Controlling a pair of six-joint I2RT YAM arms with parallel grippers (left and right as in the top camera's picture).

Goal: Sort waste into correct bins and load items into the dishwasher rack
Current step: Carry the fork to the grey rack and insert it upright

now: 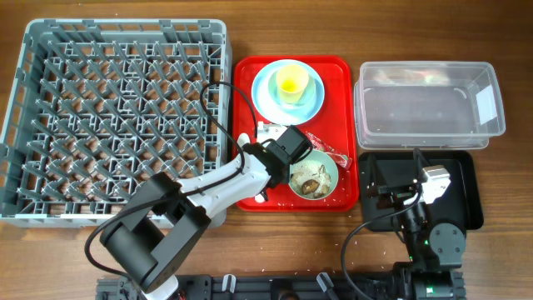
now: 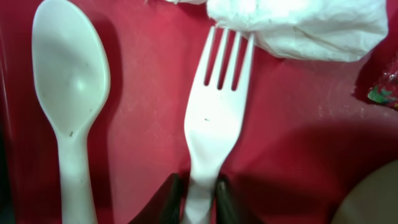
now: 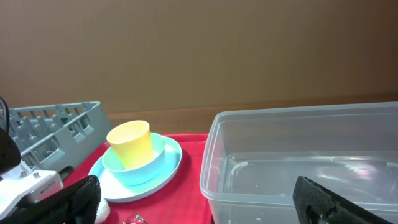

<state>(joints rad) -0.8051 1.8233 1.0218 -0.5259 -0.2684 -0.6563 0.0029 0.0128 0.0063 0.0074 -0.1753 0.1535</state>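
My left gripper is shut on the handle of the white fork, which lies on the red tray. The white spoon lies to its left. A crumpled white tissue lies just beyond the fork's tine tips, and the red wrapper shows at the right edge. From overhead, the left gripper sits mid-tray beside the pale green bowl, which holds food scraps. The yellow cup stands in the blue bowl on the blue plate. My right gripper is open and holds nothing.
The grey dishwasher rack fills the left side of the table. The clear tub stands at the back right, with the black tray in front of it under my right arm. The right wrist view shows the tub close ahead.
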